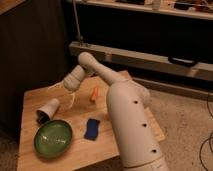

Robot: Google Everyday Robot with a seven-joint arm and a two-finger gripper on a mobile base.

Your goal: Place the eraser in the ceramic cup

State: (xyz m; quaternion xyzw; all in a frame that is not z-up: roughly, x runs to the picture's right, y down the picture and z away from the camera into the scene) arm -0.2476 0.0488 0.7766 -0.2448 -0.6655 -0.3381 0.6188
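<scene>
With ceramic cup [48, 108] lying tipped on wooden table [30, 97], dark mouth toward green plate [53, 137], eraser apparently inside. Gripper [67, 95] just beside cup, above table; open and empty. Blue pad [91, 128], orange item [94, 93] untouched nearby.

no readable text, labels or numbers anywhere

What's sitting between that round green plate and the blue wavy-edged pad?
Nothing: in the camera view only bare wooden table separates the round green plate and blue wavy-edged pad. The gripper hangs farther back, beside the whitish ceramic cup.
</scene>
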